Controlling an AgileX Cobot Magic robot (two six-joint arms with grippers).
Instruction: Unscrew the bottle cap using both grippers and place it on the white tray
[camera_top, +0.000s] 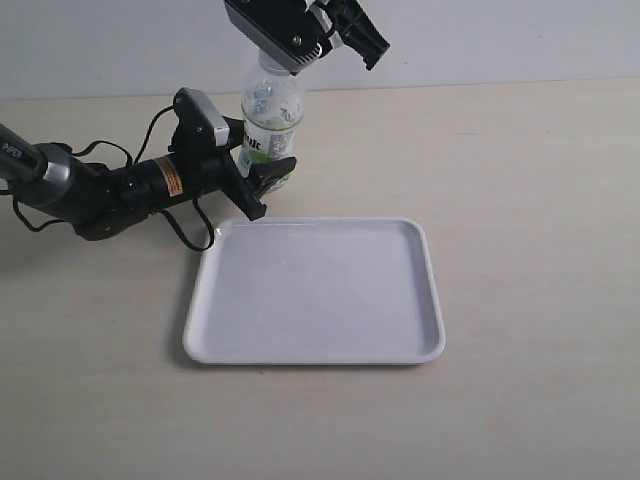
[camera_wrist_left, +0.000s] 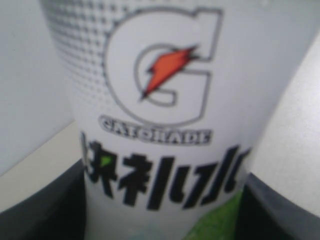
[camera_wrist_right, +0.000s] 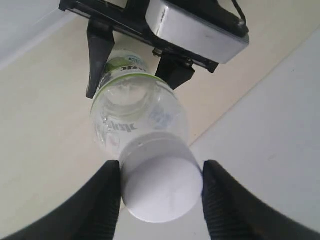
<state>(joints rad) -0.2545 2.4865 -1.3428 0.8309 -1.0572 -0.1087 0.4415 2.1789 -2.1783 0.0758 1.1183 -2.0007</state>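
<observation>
Bottle cap (camera_wrist_right: 161, 182) tight between right hand's (camera_wrist_right: 161, 169) fingers (camera_wrist_right: 102, 200)

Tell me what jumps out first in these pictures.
A clear Gatorade bottle stands upright just behind the far left corner of the white tray, its lower body clamped by the left claw. From above, the right claw pinches the white bottle cap on its neck.
</observation>
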